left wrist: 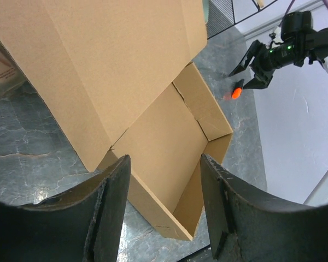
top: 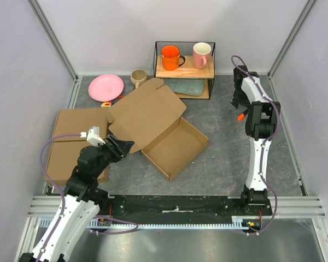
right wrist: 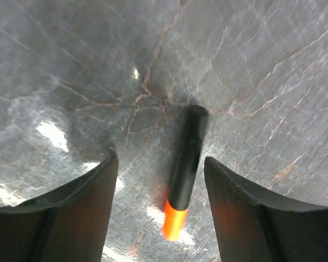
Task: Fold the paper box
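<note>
So, I'm looking at the paper box [top: 164, 128] sitting mid-table, with its tray [top: 177, 147] formed and its lid [top: 147, 112] standing open, leaning back-left toward the flat brown boxes [top: 71, 131]. The left gripper [left wrist: 164, 158] is hanging spread and empty just beside the tray's near-left corner. The right gripper [right wrist: 159, 159] is gaping too, gripping nothing, well apart from the box and over a black pen with an orange tip [right wrist: 187, 158].

What's worrying me is that nothing is bracing the box. If I go pushing the lid with one arm, I'm guessing the light cardboard goes skating across the table, or the fingers end up crumpling a wall.

The left wrist view is showing me the tray's inside and the crease in its side wall, which is hard to make out from the top. The right wrist view is the only one showing the pen's whole black body; from above I'm only catching the orange tip and a bit of the black.
</note>
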`<state>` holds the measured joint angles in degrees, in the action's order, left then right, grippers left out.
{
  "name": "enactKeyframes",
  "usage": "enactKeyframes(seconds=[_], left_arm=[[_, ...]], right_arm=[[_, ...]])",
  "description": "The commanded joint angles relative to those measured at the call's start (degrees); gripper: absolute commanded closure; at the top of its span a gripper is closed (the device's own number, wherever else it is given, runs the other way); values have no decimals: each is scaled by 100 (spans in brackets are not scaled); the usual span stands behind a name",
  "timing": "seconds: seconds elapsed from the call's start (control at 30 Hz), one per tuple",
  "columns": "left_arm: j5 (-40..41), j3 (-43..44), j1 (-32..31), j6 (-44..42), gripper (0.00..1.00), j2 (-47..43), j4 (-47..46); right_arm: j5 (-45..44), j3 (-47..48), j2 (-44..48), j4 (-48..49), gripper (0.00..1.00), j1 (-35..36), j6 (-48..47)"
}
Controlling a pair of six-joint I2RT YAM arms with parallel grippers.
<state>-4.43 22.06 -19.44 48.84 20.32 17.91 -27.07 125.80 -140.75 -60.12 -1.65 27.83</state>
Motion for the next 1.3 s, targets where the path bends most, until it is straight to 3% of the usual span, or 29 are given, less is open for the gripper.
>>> enactKeyframes(seconds=[0.0,0.17,0.33,0.5,0.6,0.7,0.9,1.03,1.27], left_arm=[[-94,-27,-24,29,39,-124,55],[-102,-1,-24,29,39,-186,124],[-76,0,-16,38,39,-195,134],[-199,-71,-16,99,39,-282,107],[-199,-97,-25,117,39,-388,186],[-199,-106,-24,126,40,-449,256],[-111,-1,-33,126,40,-423,265],[47,201,-25,73,40,-441,344],[425,562,-24,-155,39,-485,590]], right_arm=[[324,-503,258,220,27,-72,362],[571,-941,424,359,28,-72,275],[633,-2382,1311,1098,27,-99,232],[457,-2683,1427,1151,28,-116,-67],[571,-3156,1515,1388,34,-125,-191],[878,-3772,1717,1792,54,-116,-226],[1598,-4878,2453,2504,83,-116,80],[1776,-5319,3517,3022,92,120,433],[1538,-5618,5644,3138,94,1998,565]])
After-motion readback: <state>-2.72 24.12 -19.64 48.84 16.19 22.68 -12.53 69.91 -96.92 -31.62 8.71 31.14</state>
